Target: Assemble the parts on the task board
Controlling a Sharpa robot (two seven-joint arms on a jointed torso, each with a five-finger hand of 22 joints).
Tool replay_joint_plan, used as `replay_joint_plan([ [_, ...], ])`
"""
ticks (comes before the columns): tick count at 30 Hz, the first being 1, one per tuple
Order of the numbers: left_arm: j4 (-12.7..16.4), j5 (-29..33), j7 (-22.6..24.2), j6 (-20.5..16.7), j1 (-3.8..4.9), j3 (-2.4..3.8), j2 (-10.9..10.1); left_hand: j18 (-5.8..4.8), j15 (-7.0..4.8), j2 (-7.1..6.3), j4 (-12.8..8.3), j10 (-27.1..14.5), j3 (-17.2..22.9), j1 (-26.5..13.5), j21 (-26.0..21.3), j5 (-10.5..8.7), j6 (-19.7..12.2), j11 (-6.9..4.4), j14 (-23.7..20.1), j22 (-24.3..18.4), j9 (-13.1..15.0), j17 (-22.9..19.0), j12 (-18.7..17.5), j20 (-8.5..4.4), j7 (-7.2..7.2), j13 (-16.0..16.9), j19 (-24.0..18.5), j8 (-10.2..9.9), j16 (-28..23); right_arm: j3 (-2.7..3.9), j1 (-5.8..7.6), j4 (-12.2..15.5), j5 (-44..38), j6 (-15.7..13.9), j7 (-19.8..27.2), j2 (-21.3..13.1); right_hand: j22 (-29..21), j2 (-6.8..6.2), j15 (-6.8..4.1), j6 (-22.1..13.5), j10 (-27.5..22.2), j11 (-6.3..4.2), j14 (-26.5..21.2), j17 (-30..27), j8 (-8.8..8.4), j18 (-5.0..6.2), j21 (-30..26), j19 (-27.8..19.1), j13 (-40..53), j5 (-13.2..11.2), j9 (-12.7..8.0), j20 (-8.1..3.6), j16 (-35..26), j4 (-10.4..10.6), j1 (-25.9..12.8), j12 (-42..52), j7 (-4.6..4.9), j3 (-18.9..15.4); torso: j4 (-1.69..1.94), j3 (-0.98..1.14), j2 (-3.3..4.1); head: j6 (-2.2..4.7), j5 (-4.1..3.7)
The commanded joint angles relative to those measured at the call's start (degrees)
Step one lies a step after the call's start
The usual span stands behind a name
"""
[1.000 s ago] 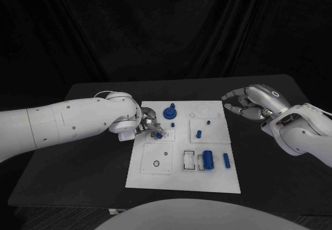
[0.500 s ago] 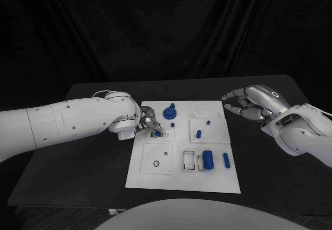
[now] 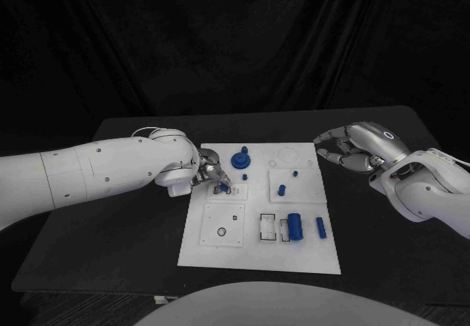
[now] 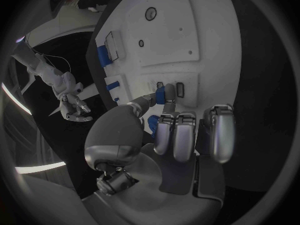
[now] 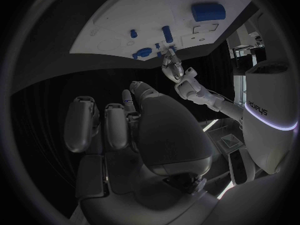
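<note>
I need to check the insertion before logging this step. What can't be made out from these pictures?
- Head view: the left robot hand covers the small blue part and the slot under it; whether it is seated cannot be told.
- Left wrist view: the fingertips hide that part's lower end.
- Head view: the task board markings are too small to read.
- Right wrist view: the top of the frame cuts off the board's near edge.

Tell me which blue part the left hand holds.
The small blue part pinched at the left hand; the other parts lie or stand free on the task board.
</note>
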Motion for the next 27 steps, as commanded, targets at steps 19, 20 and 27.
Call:
replay_joint_plan([
  [19, 0.29, -0.15, 0.51, 1.59, -0.47, -0.09, 0.61, 0.66, -0.17, 0.5, -0.18, 5.98, 0.54, 0.09, -0.11, 0.27, -0.06, -0.21, 6.16, 6.64, -0.01, 15.09, 0.2, 0.0, -0.31, 15.09, -0.19, -0.16, -0.05, 0.03, -0.25, -0.12, 0.42, 0.37, -1.18, 0.06, 9.67, 0.1, 0.43, 0.38, 2.04, 0.53, 1.97, -0.2, -0.4, 0.42, -0.28, 0.67, 9.18, 0.44, -0.09, 0.32, -0.3, 0.03, 0.48, -0.38, 0.12, 0.53, -0.03, 0.08, -0.01, -0.01, 0.11],
  [20, 0.26, -0.15, 0.52, 1.63, -0.48, -0.09, 0.63, 0.68, -0.17, 0.51, -0.16, 5.98, 0.55, 0.07, -0.17, 0.28, -0.07, -0.21, 6.16, 6.57, 0.01, 15.09, 0.2, 0.01, -0.31, 15.09, -0.26, -0.19, -0.05, 0.03, -0.25, -0.13, 0.43, 0.36, -1.18, 0.07, 9.67, 0.1, 0.43, 0.38, 2.04, 0.53, 1.97, -0.2, -0.4, 0.42, -0.28, 0.67, 9.18, 0.44, -0.09, 0.32, -0.3, 0.03, 0.48, -0.38, 0.12, 0.53, -0.01, 0.07, 0.0, -0.01, 0.11],
  [27, 0.33, -0.14, 0.45, 1.83, -0.56, -0.09, 0.59, 0.68, -0.17, 0.51, -0.16, 5.98, 0.55, 0.07, -0.17, 0.28, -0.07, -0.21, 6.16, 6.57, 0.01, 15.09, 0.2, 0.01, -0.31, 15.09, -0.26, -0.19, -0.05, 0.03, -0.25, -0.15, 0.47, 0.39, -1.21, 0.05, 9.67, 0.1, 0.43, 0.38, 2.04, 0.53, 1.97, -0.2, -0.4, 0.42, -0.28, 0.67, 9.18, 0.44, -0.09, 0.32, -0.3, 0.03, 0.48, -0.38, 0.12, 0.53, 0.04, 0.06, 0.02, -0.01, 0.1],
])
